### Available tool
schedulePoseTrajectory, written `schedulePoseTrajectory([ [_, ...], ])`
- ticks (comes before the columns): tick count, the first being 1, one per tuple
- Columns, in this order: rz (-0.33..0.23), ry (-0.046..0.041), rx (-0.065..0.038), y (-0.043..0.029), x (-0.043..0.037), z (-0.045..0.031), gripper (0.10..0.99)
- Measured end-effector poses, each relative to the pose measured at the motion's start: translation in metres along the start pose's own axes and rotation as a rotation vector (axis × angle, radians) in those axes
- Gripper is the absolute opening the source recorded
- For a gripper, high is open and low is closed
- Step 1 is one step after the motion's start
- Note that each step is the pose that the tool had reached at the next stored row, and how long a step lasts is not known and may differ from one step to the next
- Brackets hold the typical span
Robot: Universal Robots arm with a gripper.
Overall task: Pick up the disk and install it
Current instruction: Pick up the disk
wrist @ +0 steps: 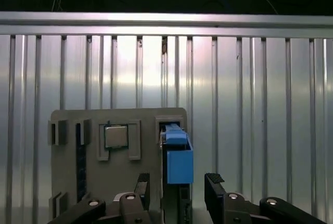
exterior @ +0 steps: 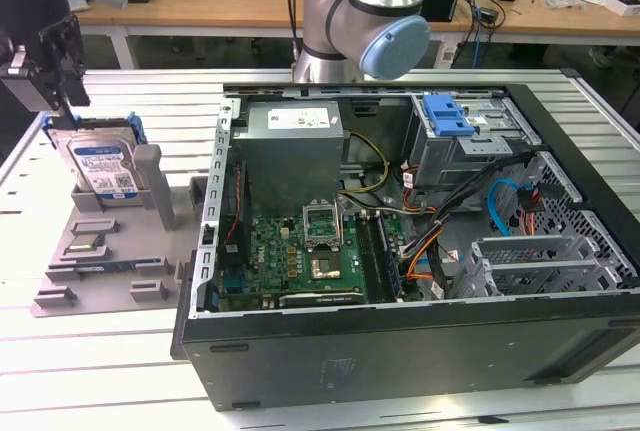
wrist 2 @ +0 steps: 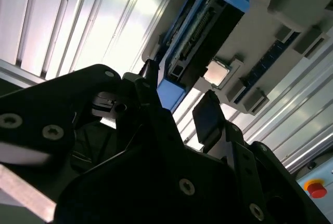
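Note:
The disk (exterior: pixel 100 166) is a silver hard drive with a blue-and-white label and a blue carrier frame. It stands on edge in a slot of the grey fixture plate (exterior: pixel 90 261), at the exterior view's left. My gripper (exterior: pixel 62 101) hangs just over its top edge. In both wrist views the black fingers (wrist: pixel 214 182) straddle the blue frame (wrist: pixel 179 164), and a gap shows on one side. The gripper (wrist: pixel 177 183) is open around the disk (wrist 2: pixel 200 31), not clamped. The gripper (wrist 2: pixel 179 103) has one pad close to the frame's blue corner (wrist 2: pixel 169 95).
The open computer case (exterior: pixel 400 351) lies in the middle of the slatted aluminium table (exterior: pixel 90 371), holding a grey power-supply box (exterior: pixel 290 151), a motherboard (exterior: pixel 300 251) and a drive cage with a blue latch (exterior: pixel 446 116). The fixture also holds a processor chip (wrist: pixel 115 136). The arm's base (exterior: pixel 350 11) stands behind the case.

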State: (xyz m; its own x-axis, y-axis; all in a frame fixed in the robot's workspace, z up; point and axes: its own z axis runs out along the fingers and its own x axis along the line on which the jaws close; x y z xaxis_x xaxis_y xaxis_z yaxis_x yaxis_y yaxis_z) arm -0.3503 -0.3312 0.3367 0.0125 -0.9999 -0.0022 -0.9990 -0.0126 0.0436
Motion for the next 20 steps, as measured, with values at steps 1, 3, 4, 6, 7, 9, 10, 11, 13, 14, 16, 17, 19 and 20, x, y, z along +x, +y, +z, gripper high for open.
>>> schedulePoseTrajectory([
  [1,-0.008,0.0012,0.0,-0.0001,-0.0018,0.0035,0.541],
  [3,-0.014,0.0019,0.0,-0.0004,-0.0019,0.0077,0.541],
  [4,-0.018,0.0022,0.0,-0.0005,-0.002,0.0108,0.541],
  [6,-0.021,0.0023,0.0,-0.0007,-0.002,0.0146,0.541],
  [7,-0.022,0.0024,0.0,-0.0007,-0.0018,0.0178,0.541],
  [9,-0.023,0.0025,0.0,-0.0009,-0.0014,0.0222,0.541],
  [10,-0.024,0.0025,0.0,-0.001,-0.0014,0.0244,0.541],
  [11,-0.024,0.0025,0.0,-0.0011,-0.0014,0.0263,0.541],
  [13,-0.024,0.0025,0.0,-0.0014,-0.0013,0.032,0.541],
  [14,-0.024,0.0025,0.0,-0.0015,-0.0013,0.0336,0.541],
  [16,-0.025,0.0025,0.0,-0.0019,-0.0013,0.0389,0.541],
  [17,-0.025,0.0025,0.0,-0.0023,-0.0013,0.0423,0.541],
  [19,-0.025,0.0025,0.0,-0.0027,-0.0013,0.0453,0.541],
  [20,-0.025,0.0025,0.0,-0.0029,-0.0013,0.0471,0.541],
])
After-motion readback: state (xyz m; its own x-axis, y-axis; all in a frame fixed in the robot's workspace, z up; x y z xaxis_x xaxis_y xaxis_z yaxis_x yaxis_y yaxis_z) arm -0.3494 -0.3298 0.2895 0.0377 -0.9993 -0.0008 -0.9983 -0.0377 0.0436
